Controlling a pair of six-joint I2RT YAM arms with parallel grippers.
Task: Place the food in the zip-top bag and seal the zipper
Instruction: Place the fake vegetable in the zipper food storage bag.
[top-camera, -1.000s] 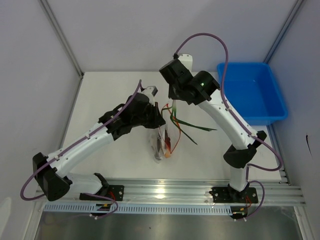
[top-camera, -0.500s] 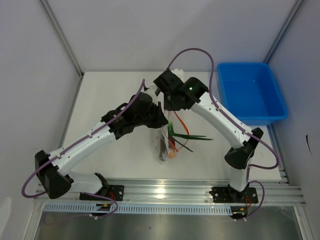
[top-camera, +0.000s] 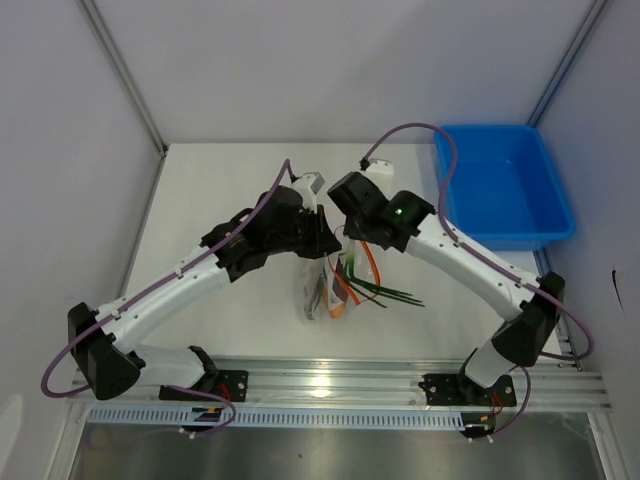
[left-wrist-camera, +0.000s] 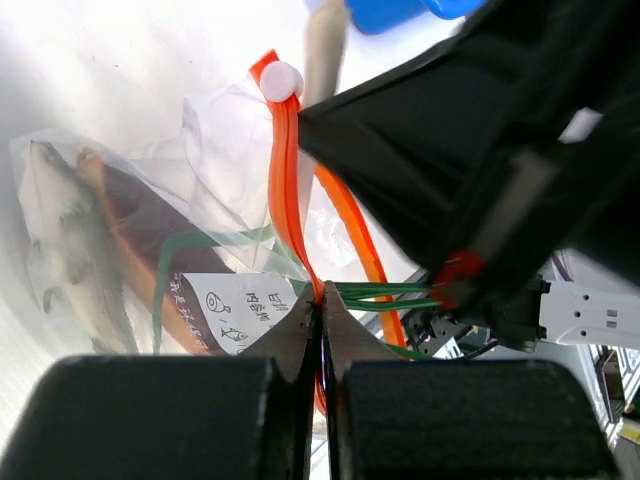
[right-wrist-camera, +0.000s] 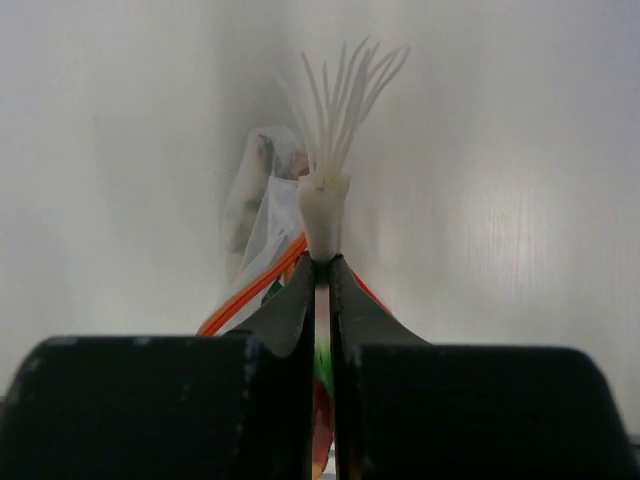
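The clear zip-top bag (top-camera: 313, 296) hangs at the table's middle; a grey-brown fish (left-wrist-camera: 62, 250) and the orange bun with its dark red stripe (left-wrist-camera: 140, 215) lie inside. My left gripper (top-camera: 327, 243) is shut on the orange-red zipper strip (left-wrist-camera: 290, 190) at the bag's mouth, holding it up; the strip's white end (left-wrist-camera: 281, 80) shows above. My right gripper (top-camera: 350, 246) is shut on the white stalk (right-wrist-camera: 325, 215) of the green leaf strips (top-camera: 390, 293), right beside the open mouth. The leaves trail out to the right of the bag, with the zipper (right-wrist-camera: 255, 285) just behind the right fingers.
A blue plastic tray (top-camera: 500, 190) stands at the back right. Both arms cross over the table's middle, wrists almost touching. Grey walls close in the back and both sides; a metal rail (top-camera: 330, 385) runs along the near edge.
My right gripper has moved nearer, down to the bag's mouth, carrying the green leaf strips with it. My left gripper has stayed on the zipper, lifting the bag slightly.
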